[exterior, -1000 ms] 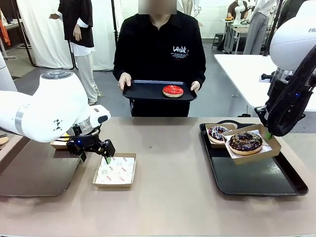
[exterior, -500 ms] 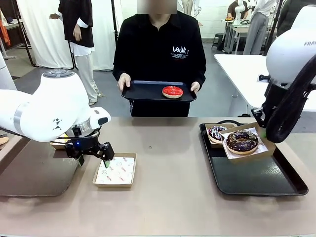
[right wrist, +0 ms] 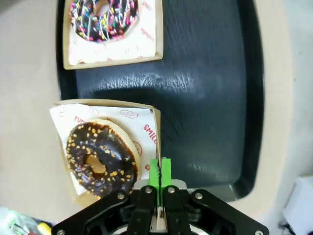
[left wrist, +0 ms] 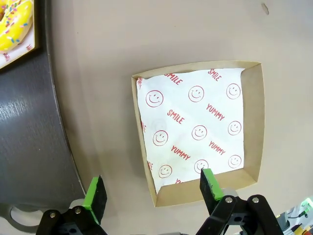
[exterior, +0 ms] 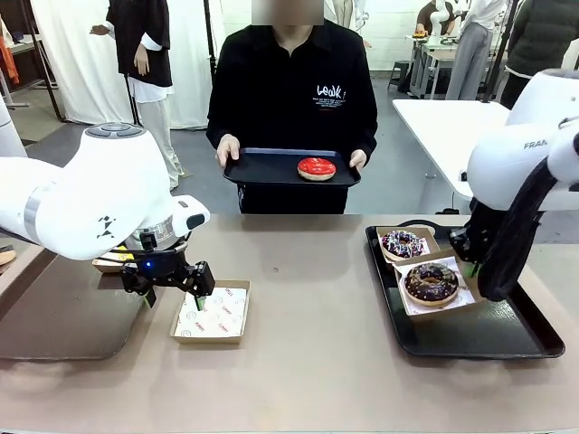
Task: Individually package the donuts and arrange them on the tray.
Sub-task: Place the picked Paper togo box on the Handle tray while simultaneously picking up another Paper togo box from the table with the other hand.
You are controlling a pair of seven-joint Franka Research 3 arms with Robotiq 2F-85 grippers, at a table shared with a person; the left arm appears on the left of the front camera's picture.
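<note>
A dark chocolate donut (exterior: 431, 282) (right wrist: 100, 159) lies in a paper-lined box (right wrist: 146, 128) held just above the black tray (exterior: 488, 330). My right gripper (exterior: 472, 264) (right wrist: 160, 171) is shut on that box's wall. Behind it sits the sprinkled chocolate donut (exterior: 403, 243) (right wrist: 104, 17) in its own box. My left gripper (exterior: 174, 291) (left wrist: 152, 185) hangs open over the near edge of an empty lined box (exterior: 211, 313) (left wrist: 195, 127). The yellow donut (left wrist: 12, 24) rests in a box on a dark tray (left wrist: 29, 127). The person holds a black tray (exterior: 262, 167) carrying the red donut (exterior: 317, 167).
The person stands at the far side of the table with both hands on the held tray. A dark tray (exterior: 54, 316) lies under my left arm at the table's left. Bare tabletop (exterior: 308, 298) stretches between the empty box and the black tray.
My right gripper is lowering the boxed chocolate donut toward the black tray, in front of the sprinkled one. The left gripper has barely shifted over the empty box.
</note>
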